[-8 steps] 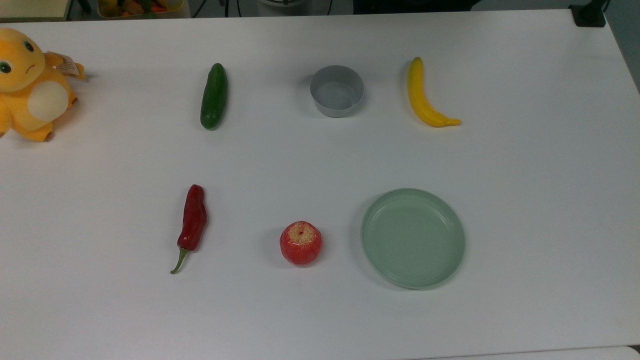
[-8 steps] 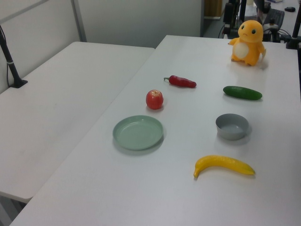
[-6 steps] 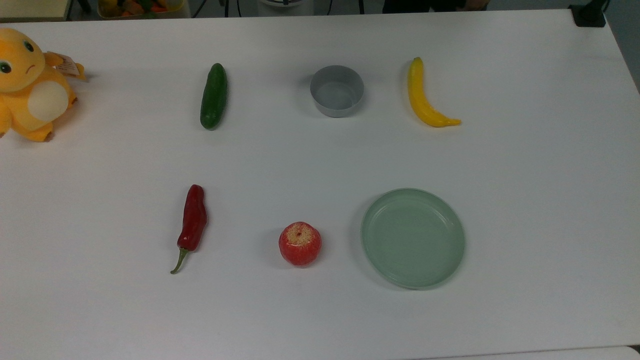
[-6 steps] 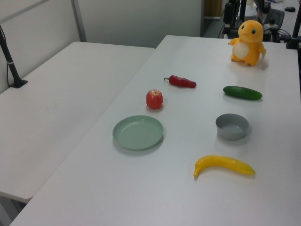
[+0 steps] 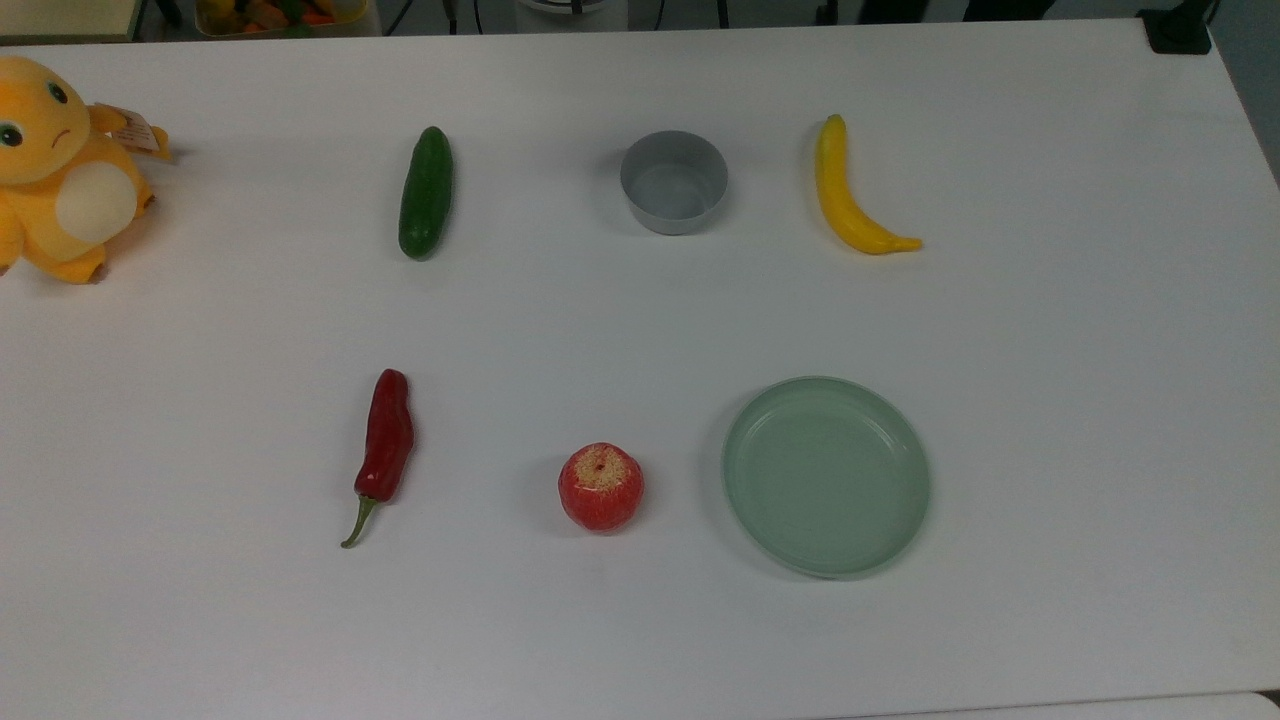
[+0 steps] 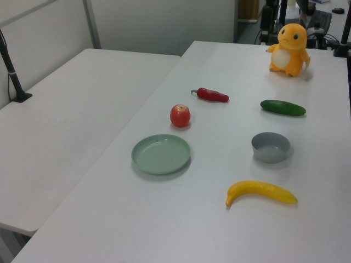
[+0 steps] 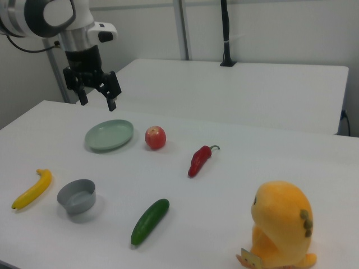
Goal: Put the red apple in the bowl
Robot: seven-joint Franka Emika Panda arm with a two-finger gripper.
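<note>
Red apple (image 5: 601, 487): round, yellow-speckled top, on table (image 5: 640, 320) between chili (image 5: 384, 446) and green plate (image 5: 826, 476). Grey bowl (image 5: 674, 182) well apart. Right view adds tool (image 7: 96, 98), fingers spread, holding nothing, above plate.

The table (image 5: 640, 330) is smooth, matt white laminate. The apple (image 5: 601, 487) has a glossy, faceted red skin with a rough speckled yellow patch at the stem. Beside the apple, the plate (image 5: 826, 476) looks like smooth pale green plastic with a soft sheen. The bowl (image 5: 674, 182) is matt grey plastic. The plush toy (image 7: 282, 224) is fuzzy orange cloth.
</note>
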